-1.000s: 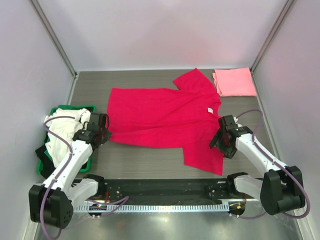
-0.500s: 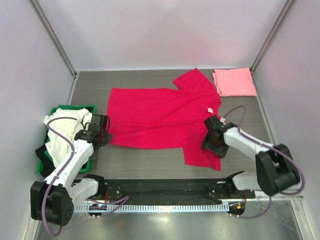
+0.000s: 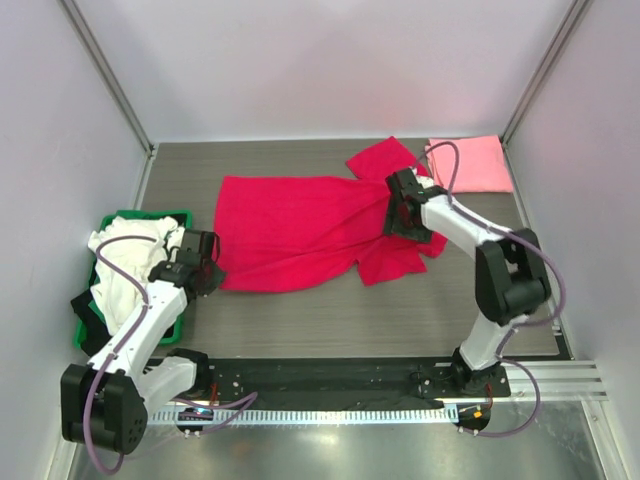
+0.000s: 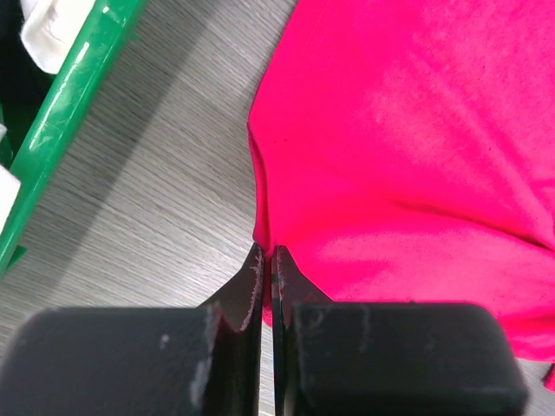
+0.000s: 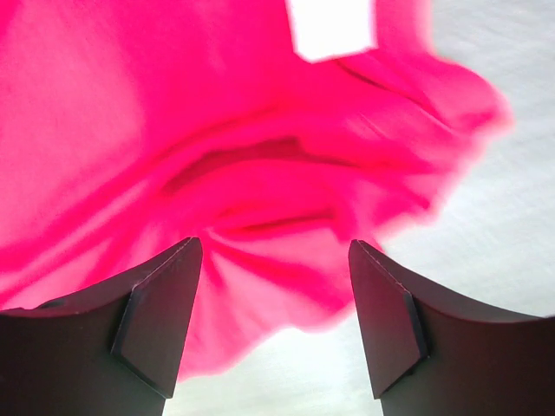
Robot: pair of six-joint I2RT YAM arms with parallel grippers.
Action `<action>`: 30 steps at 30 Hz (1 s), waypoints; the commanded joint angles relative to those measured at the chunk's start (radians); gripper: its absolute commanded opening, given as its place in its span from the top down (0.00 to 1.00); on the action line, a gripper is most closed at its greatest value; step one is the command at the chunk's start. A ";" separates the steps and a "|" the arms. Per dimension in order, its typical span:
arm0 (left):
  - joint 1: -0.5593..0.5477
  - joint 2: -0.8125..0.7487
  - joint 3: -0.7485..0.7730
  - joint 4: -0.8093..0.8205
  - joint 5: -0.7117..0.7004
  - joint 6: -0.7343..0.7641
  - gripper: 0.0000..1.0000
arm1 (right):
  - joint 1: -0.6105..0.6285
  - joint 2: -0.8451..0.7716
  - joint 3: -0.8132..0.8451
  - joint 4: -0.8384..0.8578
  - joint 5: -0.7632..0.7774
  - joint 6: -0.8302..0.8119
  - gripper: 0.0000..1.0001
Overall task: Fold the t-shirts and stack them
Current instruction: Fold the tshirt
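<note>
The crimson-red t-shirt [image 3: 290,225] lies across the middle of the table, its right side bunched up. My left gripper [image 3: 205,272] is shut on its lower left hem corner, as the left wrist view shows [image 4: 268,250] with red cloth [image 4: 399,130] pinched at the tips. My right gripper [image 3: 402,212] is at the shirt's collar end, jaws wide open over rumpled red cloth [image 5: 173,130] near the white neck tag [image 5: 331,26]; the open gripper shows in its own view [image 5: 273,244]. The folded pink t-shirt [image 3: 470,163] lies at the back right. The white t-shirt [image 3: 125,255] is heaped in the crate.
The green plastic crate [image 3: 140,214] stands at the left edge, its rim [image 4: 74,113] close to my left gripper. Dark cloth [image 3: 82,305] hangs at its near side. Metal frame posts and white walls close the table at the back and sides.
My right gripper has swept from the near right sleeve up and back to the collar. The shirt's right side has been dragged in and bunched. The left gripper has stayed put.
</note>
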 commanded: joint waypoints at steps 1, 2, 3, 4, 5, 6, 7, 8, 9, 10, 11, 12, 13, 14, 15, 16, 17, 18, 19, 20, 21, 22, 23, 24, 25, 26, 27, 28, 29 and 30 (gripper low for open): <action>0.008 -0.016 -0.008 0.019 0.008 0.015 1.00 | -0.004 -0.215 -0.113 -0.058 0.084 0.039 0.25; 0.007 -0.007 -0.011 0.019 0.014 0.015 1.00 | -0.004 -0.293 -0.204 -0.052 0.074 0.059 0.27; 0.007 -0.004 -0.012 0.021 0.018 0.016 1.00 | -0.004 -0.323 -0.247 -0.043 0.053 0.088 0.27; 0.007 -0.001 -0.015 0.025 0.022 0.015 1.00 | -0.006 -0.352 -0.319 -0.029 0.042 0.100 0.28; 0.008 -0.001 -0.018 0.025 0.030 0.015 1.00 | -0.011 -0.388 -0.350 -0.023 0.038 0.109 0.30; 0.008 -0.001 -0.019 0.027 0.034 0.015 1.00 | -0.015 -0.406 -0.379 -0.010 0.019 0.115 0.31; 0.007 -0.004 -0.022 0.030 0.037 0.013 1.00 | -0.023 -0.415 -0.423 0.011 0.008 0.116 0.32; 0.008 -0.010 -0.028 0.031 0.045 0.013 1.00 | -0.053 -0.424 -0.442 0.023 -0.002 0.116 0.34; 0.007 -0.013 -0.029 0.033 0.045 0.012 1.00 | -0.072 -0.424 -0.459 0.033 -0.040 0.111 0.35; 0.007 -0.016 -0.031 0.032 0.047 0.012 1.00 | -0.095 -0.424 -0.485 0.062 -0.065 0.105 0.36; 0.007 -0.021 -0.031 0.031 0.045 0.013 1.00 | -0.116 -0.423 -0.497 0.079 -0.087 0.096 0.36; 0.007 -0.025 -0.034 0.031 0.047 0.013 1.00 | -0.151 -0.415 -0.503 0.097 -0.103 0.086 0.36; 0.007 -0.029 -0.037 0.031 0.045 0.015 1.00 | -0.164 -0.404 -0.508 0.129 -0.123 0.058 0.37; 0.007 -0.029 -0.037 0.033 0.045 0.013 1.00 | -0.173 -0.394 -0.505 0.138 -0.128 0.047 0.37; 0.007 -0.029 -0.035 0.033 0.045 0.013 1.00 | -0.188 -0.360 -0.502 0.148 -0.137 0.036 0.38; 0.007 -0.024 -0.037 0.035 0.045 0.015 1.00 | -0.192 -0.345 -0.493 0.177 -0.168 0.022 0.39; 0.007 -0.021 -0.037 0.035 0.045 0.015 1.00 | -0.195 -0.325 -0.488 0.189 -0.179 0.002 0.39; 0.007 -0.019 -0.038 0.038 0.045 0.016 1.00 | -0.195 -0.302 -0.481 0.195 -0.185 -0.004 0.39; 0.007 -0.015 -0.037 0.039 0.045 0.017 1.00 | -0.195 -0.265 -0.467 0.204 -0.197 -0.016 0.40; 0.008 -0.012 -0.037 0.042 0.044 0.017 1.00 | -0.195 -0.246 -0.462 0.209 -0.200 -0.019 0.40; 0.007 -0.012 -0.035 0.045 0.042 0.018 1.00 | -0.195 -0.236 -0.461 0.221 -0.203 -0.021 0.41; 0.007 -0.006 -0.038 0.045 0.041 0.020 1.00 | -0.195 -0.220 -0.461 0.227 -0.205 -0.026 0.41; 0.007 -0.004 -0.038 0.047 0.038 0.023 1.00 | -0.196 -0.213 -0.458 0.237 -0.206 -0.030 0.41; 0.008 -0.004 -0.038 0.050 0.038 0.023 1.00 | -0.196 -0.208 -0.458 0.237 -0.203 -0.030 0.41; 0.007 0.001 -0.038 0.048 0.034 0.024 1.00 | -0.196 -0.200 -0.458 0.241 -0.203 -0.033 0.42; 0.007 0.004 -0.038 0.050 0.034 0.024 1.00 | -0.199 -0.191 -0.458 0.244 -0.205 -0.035 0.43; 0.008 0.005 -0.038 0.051 0.033 0.026 1.00 | -0.199 -0.186 -0.459 0.251 -0.206 -0.036 0.44; 0.007 0.007 -0.038 0.053 0.033 0.026 1.00 | -0.199 -0.185 -0.459 0.251 -0.208 -0.036 0.46; 0.008 0.008 -0.037 0.053 0.033 0.024 1.00 | -0.202 -0.194 -0.461 0.254 -0.211 -0.038 0.46; 0.007 0.010 -0.037 0.054 0.033 0.026 1.00 | -0.201 -0.206 -0.464 0.252 -0.225 -0.035 0.47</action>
